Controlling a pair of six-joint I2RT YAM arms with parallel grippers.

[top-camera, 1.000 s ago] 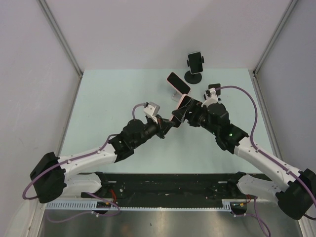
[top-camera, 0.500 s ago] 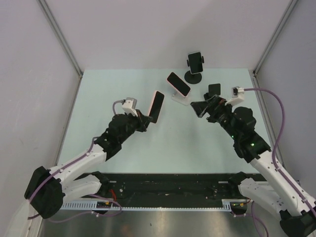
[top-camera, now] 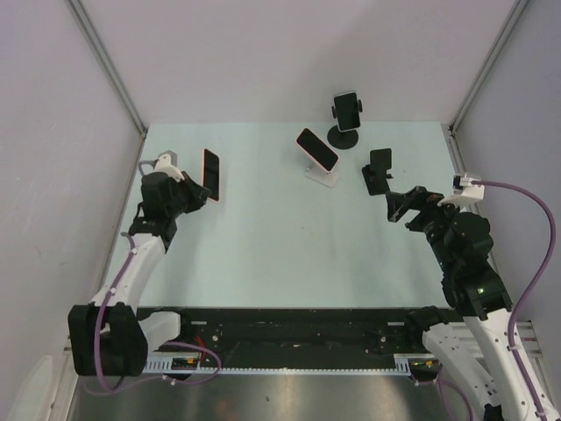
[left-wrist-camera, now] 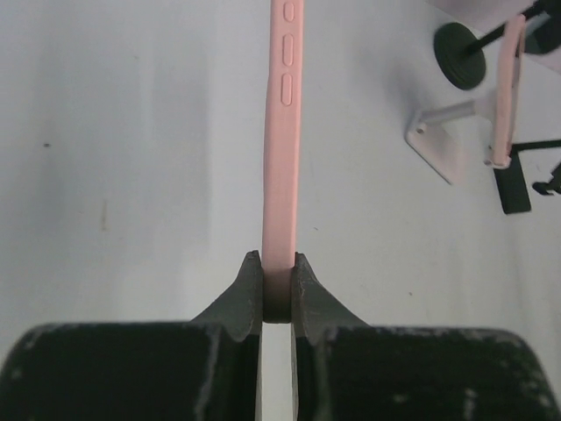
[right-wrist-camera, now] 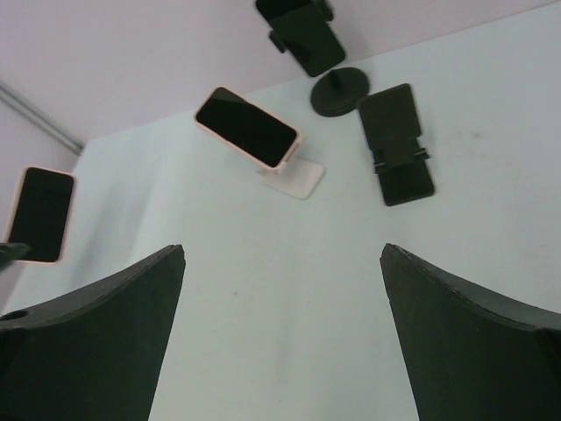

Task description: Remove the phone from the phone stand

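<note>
Pinching a slim, smooth pink-cased phone edge-on, the left claw; right claw wide, empty.

Inside a robotics laboratory test cell, seen from above: a bare pale-green table boxed in by blank grey panels on metal struts, twin bench-mounted robot arms bolted to a black rail (purple cables trailing), phone stands at the far side.

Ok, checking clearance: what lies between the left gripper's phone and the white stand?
Nothing. From the held phone to the white stand the table is bare, as the top view shows.
</note>
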